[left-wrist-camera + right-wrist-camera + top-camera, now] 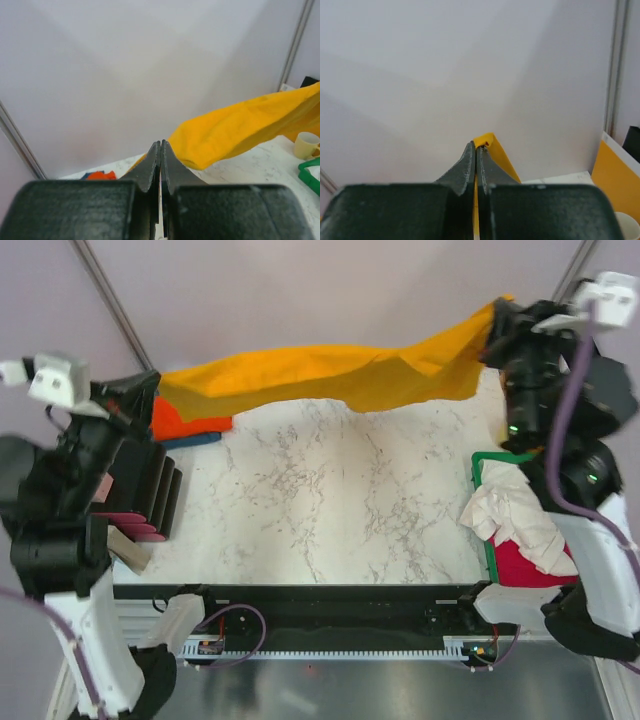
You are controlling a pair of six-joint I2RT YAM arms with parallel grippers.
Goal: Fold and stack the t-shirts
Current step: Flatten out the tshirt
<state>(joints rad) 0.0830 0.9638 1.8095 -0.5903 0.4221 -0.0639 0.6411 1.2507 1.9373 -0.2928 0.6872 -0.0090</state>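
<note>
A mustard-yellow t-shirt hangs stretched in the air across the far side of a marbled counter. Seen from overhead, it runs from about 10 o'clock to about 1 o'clock and sags a little in the middle. It is spread out rather than folded, and its lower edge hangs well above the surface.

The left hand is pinched shut on the shirt's left end. Its wrist camera shows the two fingers pressed together, with yellow cloth running away to the right. The right hand is also clamped on the shirt, with a corner of yellow fabric poking up between its closed fingers.

Under the shirt's left end, at 10 o'clock, an orange t-shirt lies flat on a teal-blue t-shirt. Both are partly hidden, but they look like a small finished pile.

At 4 o'clock, a green basket holds a crumpled white t-shirt spilling over its rim, with a magenta t-shirt bunched beside it. A pale cup stands near the basket.

The task seems to be partway done. Two shirts appear to be stacked, the yellow one is being laid out for folding, and the white and magenta ones have not been touched.
</note>
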